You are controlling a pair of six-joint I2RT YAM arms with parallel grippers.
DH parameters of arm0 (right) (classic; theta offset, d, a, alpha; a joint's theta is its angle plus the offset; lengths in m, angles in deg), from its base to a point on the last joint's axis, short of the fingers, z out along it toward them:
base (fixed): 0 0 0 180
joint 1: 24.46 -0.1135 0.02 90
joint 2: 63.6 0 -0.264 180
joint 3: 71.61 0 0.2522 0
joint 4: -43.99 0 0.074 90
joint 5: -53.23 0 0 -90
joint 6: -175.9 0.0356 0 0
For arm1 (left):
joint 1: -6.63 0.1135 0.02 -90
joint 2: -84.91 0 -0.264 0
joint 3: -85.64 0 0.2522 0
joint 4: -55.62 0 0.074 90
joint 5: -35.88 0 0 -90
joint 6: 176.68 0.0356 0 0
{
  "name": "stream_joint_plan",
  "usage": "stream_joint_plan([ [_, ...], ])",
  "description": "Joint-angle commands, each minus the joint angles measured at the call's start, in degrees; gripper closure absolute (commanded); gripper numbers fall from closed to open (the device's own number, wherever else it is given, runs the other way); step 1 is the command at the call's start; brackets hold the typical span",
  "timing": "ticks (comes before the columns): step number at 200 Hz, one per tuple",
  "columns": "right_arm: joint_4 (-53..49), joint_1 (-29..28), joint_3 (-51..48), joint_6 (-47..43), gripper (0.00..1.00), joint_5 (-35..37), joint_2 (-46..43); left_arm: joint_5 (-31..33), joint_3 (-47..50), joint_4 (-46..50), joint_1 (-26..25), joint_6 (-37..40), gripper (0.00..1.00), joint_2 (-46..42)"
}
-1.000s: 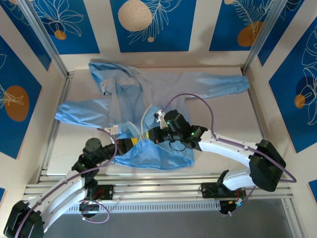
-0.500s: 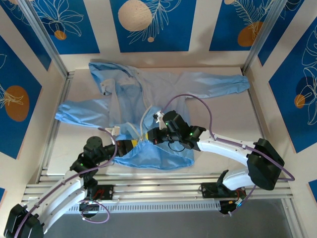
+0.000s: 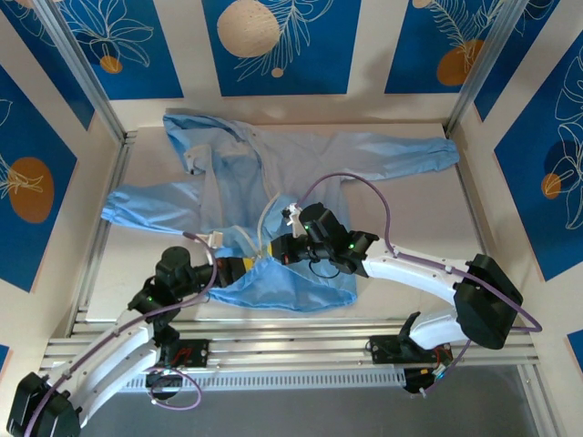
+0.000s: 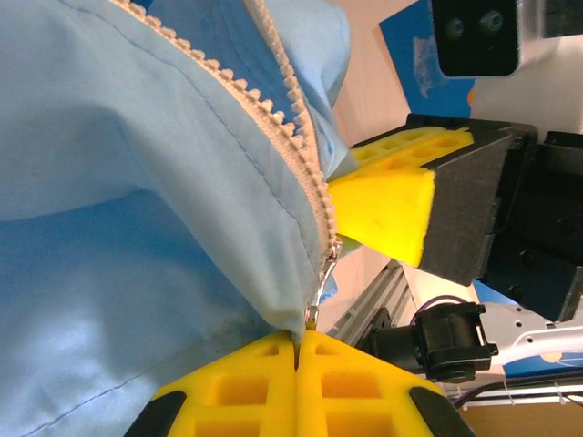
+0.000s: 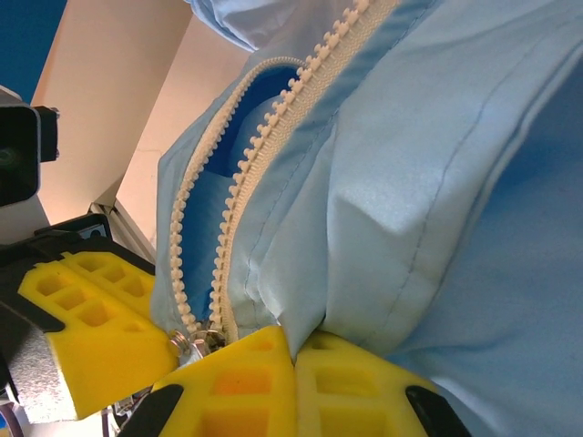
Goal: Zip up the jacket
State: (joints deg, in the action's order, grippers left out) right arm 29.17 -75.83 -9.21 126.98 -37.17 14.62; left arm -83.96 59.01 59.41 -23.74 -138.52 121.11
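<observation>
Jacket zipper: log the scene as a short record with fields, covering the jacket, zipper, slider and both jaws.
jacket: light blue, spread on the table, hem toward the arms
zipper teeth: two rows apart above the slider
slider: at the hem end
left jaws: shut on the hem fabric by the slider
right jaws: shut on fabric beside the zipper

Drawing the black elbow joint of the white left arm (image 3: 32, 414) back toward the near-left corner, lower in the top view than a second ago. Easing the black elbow joint of the white right arm (image 3: 487, 305) slightly leftward. Holding the yellow-padded right gripper (image 3: 273, 253) still over the light-blue thin-fabric hooded jacket (image 3: 319, 159).
</observation>
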Motion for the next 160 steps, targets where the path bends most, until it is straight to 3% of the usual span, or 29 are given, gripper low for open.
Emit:
stream_joint_plan([
  [1, 1.8, 0.2, 0.7, 1.1, 1.00, 0.4, 0.1, -2.6, -2.4, 4.2, 0.5, 3.0, 1.00, 0.9],
  [39, 3.4, 0.1, -1.0, 4.1, 1.00, -0.1, 0.9, -2.7, -5.4, 9.3, 0.6, 8.3, 1.00, 2.2],
  [71, 5.9, 0.0, -3.2, 6.9, 1.00, 0.0, 0.9, -1.7, -7.2, 12.0, 0.6, 9.9, 0.62, 1.2],
  [108, 5.7, 0.1, -3.3, 7.4, 1.00, -0.4, 0.9, 3.0, -7.8, 16.0, 0.6, 7.6, 0.42, -4.0],
  [132, 5.8, 0.2, -3.4, 7.7, 1.00, -0.6, 1.0, 5.5, -5.6, 15.0, 0.5, 2.7, 0.38, -7.8],
  [160, 6.7, 0.2, -3.7, 8.5, 1.00, -1.2, 1.4, 5.4, -0.9, 6.4, -0.1, -2.6, 0.40, -10.6],
])
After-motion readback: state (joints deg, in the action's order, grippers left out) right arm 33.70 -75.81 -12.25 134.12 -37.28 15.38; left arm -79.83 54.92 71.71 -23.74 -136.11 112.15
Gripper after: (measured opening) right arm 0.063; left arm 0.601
